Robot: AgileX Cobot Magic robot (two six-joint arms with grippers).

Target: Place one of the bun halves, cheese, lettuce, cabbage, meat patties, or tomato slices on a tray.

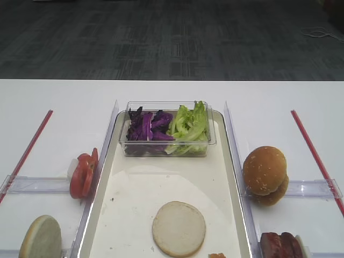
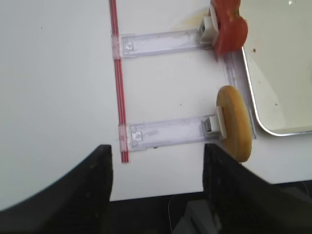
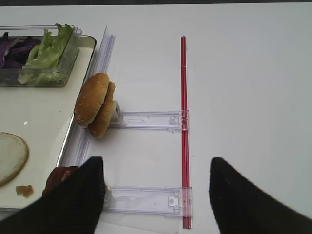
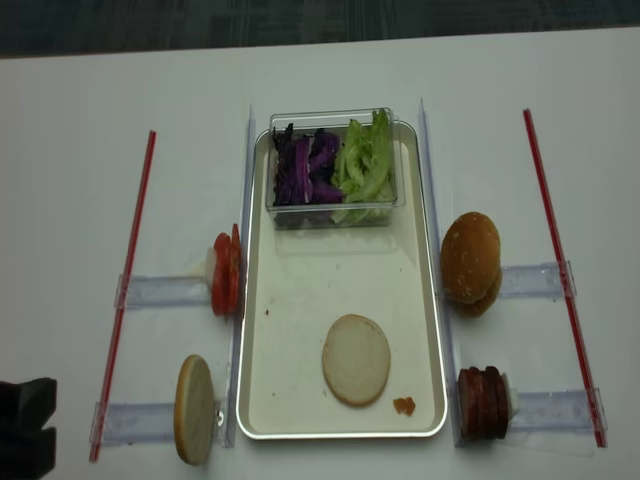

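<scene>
The tray point(image 4: 300, 290) sits mid-bench point(image 4: 80, 150) and serves as the landmark. On it, toward its near end, one of the bun halves point(image 4: 356, 360) lies flat, cut face up, with a small orange crumb point(image 4: 404, 406) just beside it. At the tray's far end stands a clear tub point(image 4: 331, 212) holding the cabbage point(image 4: 303, 168) on its left side and the lettuce point(image 4: 365, 160) on its right.

Left of the tray, the tomato slices point(image 4: 225, 274) stand on edge in a clear holder, and nearer, another bun half point(image 4: 195, 409) stands on edge. Right of the tray are sesame bun tops point(image 4: 471, 262) and, nearer, the meat patties point(image 4: 483, 403).

The left tool point(image 2: 156, 195) hangs with its fingers spread wide and nothing between them, at the bench's near left edge, well apart from the tray. The right tool point(image 3: 156, 195) is likewise spread and empty, off the tray's near right corner, its left finger point(image 3: 80, 200) well short of the patties.
</scene>
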